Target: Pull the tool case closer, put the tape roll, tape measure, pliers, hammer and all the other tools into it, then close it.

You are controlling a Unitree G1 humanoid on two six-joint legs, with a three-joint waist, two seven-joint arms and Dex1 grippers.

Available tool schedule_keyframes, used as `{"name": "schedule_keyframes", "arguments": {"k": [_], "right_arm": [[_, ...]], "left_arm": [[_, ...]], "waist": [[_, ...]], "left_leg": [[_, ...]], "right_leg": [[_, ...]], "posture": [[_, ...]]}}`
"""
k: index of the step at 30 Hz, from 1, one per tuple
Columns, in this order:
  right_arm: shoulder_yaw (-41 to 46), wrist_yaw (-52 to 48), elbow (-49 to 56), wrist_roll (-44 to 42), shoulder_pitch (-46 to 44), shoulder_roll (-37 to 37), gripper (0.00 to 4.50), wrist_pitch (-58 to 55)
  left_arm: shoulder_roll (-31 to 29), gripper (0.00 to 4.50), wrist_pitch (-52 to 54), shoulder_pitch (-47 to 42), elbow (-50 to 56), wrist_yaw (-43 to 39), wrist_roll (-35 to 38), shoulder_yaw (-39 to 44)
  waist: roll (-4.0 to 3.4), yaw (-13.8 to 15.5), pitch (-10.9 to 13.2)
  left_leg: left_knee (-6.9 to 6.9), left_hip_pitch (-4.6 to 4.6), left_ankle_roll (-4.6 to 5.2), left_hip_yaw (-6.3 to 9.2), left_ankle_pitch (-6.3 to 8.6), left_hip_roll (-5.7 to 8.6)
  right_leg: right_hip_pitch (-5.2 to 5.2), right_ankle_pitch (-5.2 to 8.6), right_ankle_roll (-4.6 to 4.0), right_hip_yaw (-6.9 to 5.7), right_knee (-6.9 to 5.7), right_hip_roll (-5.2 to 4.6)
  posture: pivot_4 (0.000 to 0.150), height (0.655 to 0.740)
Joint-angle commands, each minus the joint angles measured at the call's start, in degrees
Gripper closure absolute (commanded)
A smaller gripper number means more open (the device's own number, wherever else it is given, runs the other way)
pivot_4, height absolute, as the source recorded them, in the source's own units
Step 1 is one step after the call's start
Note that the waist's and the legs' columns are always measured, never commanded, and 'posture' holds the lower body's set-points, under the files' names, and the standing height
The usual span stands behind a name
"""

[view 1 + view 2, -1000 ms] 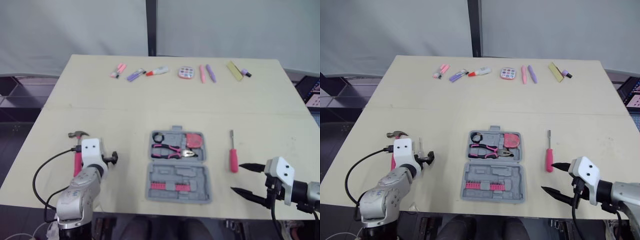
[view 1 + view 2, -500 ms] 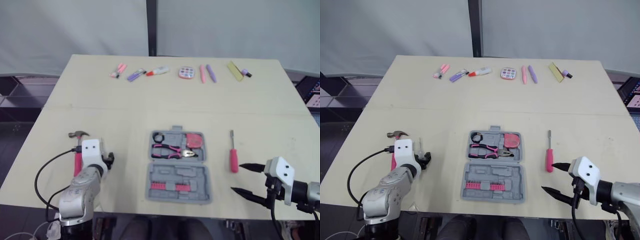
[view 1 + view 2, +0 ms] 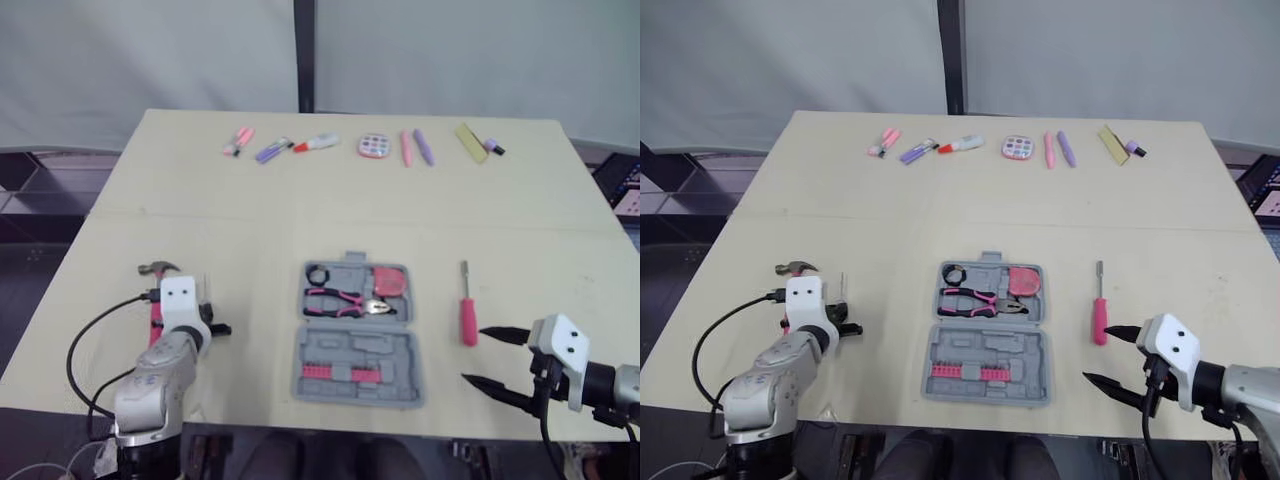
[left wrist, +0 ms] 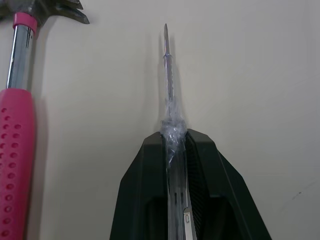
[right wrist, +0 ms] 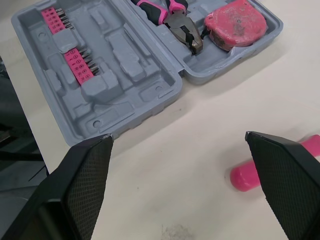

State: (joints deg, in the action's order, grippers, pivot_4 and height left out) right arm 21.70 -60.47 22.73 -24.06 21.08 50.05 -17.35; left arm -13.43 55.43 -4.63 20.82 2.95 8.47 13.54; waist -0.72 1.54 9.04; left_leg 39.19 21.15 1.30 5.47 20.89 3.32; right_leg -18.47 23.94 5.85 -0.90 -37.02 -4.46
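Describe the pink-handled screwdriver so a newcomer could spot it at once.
Find the open grey tool case in the near middle of the table. The screwdriver lies just right of it, apart, shaft pointing away from the robot. Unlike the pink-gripped hammer far left, it is slim, with a plain pink handle.

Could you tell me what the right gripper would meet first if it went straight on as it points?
Probably the open tool case, across bare table. The handle of the pink screwdriver lies close beside the right gripper, so one finger might brush it first.
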Motion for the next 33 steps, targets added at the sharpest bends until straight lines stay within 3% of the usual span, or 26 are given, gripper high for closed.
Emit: {"name": "schedule_keyframes", "arguments": {"k": [1,5,10,13,21,33], "right_arm": [[1.4,0.3,0.8,-0.6,-0.6,-0.4,0.0,1.1],[0.7,0.0,-0.3,-0.4,-1.7,-0.4,0.0,1.3],[-0.9,0.0,-1.6,-0.1,-3.8,-0.9,0.0,2.1],[-1.3,-0.2,-1.7,-0.1,-4.0,-1.4,0.0,2.7],[-2.6,-2.6,-1.5,0.2,-3.3,-1.4,0.0,6.3],[-3.9,-5.3,-1.3,-1.5,-3.5,-1.8,0.0,8.1]], "left_arm": [[-6.7,4.46,-2.9,0.1,1.5,-7.4,0.9,0.0],[-14.7,4.46,-5.0,-1.9,1.1,-16.5,3.0,-1.8],[-27.4,4.46,-13.6,-6.3,-0.8,-34.8,3.9,-10.6],[-31.7,4.46,-18.8,-9.2,-2.7,-42.6,3.4,-15.2],[-34.0,4.46,-25.5,-17.7,-5.3,-56.2,2.3,-24.9],[-29.2,4.46,-19.3,-25.4,-2.0,-60.1,1.7,-33.5]], "waist": [[0.01,-0.2,0.0],[0.0,-0.1,0.0],[0.01,-0.1,0.0],[-0.06,-0.1,0.0],[-0.07,-0.3,0.0],[-0.05,-0.2,0.0]], "left_leg": [[-0.01,-0.01,-0.01,0.0,0.0,-0.01],[-0.02,-0.03,-0.03,0.02,-0.01,0.0],[-0.05,0.0,-0.03,0.15,-0.01,0.04],[-0.07,0.02,-0.03,0.19,-0.01,0.07],[-0.06,0.03,-0.02,0.15,-0.01,0.05],[0.02,0.02,0.01,0.16,0.01,0.07]], "right_leg": [[-0.02,0.0,0.0,0.0,-0.01,0.01],[-0.03,0.0,0.0,0.01,-0.02,-0.04],[-0.04,0.0,0.0,-0.01,-0.04,-0.07],[-0.04,0.0,0.0,-0.03,-0.01,-0.08],[-0.06,0.0,0.0,-0.07,-0.08,-0.03],[-0.12,0.0,0.0,-0.05,-0.42,-0.02]], "posture": [[0.15,0.7134],[0.15,0.7134],[0.15,0.7134],[0.15,0.7134],[0.15,0.7134],[0.15,0.7134]]}}
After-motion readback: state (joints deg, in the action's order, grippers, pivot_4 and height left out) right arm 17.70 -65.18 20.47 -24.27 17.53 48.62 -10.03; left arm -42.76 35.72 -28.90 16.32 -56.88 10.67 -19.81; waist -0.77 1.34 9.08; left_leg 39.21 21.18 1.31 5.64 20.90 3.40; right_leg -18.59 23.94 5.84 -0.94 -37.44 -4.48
